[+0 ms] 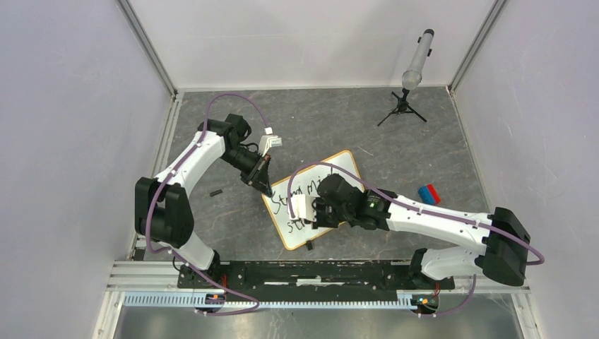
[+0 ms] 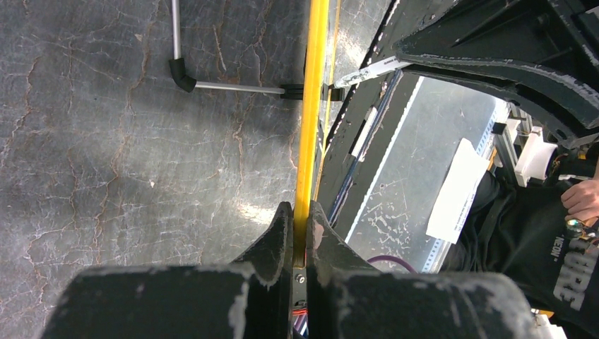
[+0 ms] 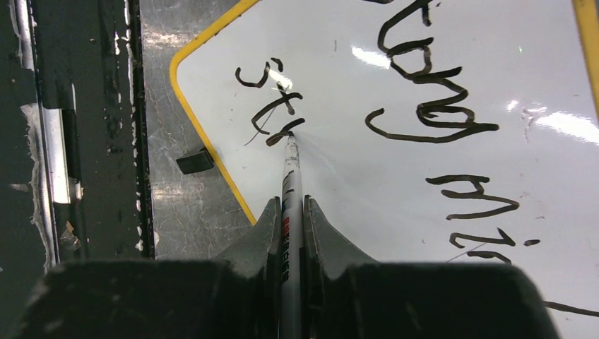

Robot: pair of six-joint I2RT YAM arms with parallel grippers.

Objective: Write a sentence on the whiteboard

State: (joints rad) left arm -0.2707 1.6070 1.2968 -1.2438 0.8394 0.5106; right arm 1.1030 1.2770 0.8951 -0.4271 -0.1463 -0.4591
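Where the grey table point(image 1: 261, 114) stretches out from your arms' bases, the whiteboard point(image 1: 337, 169) lies slantwise near its middle, between both arms. Your left gripper point(image 2: 300, 212) is clamped on the board's yellow frame edge. Your right gripper point(image 3: 288, 205) hangs over the board, jaws closed on a marker point(image 3: 289, 180). Its tip touches the white surface at the end of a short second line of black writing, near a small black foot point(image 3: 194, 162).

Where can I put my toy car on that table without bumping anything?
Free: the grey tabletop behind the whiteboard, over to the tripod, and the patch between tripod and blue-red block. Crowded: the board itself, where the left pincer grips its frame and the right pincer holds the marker.
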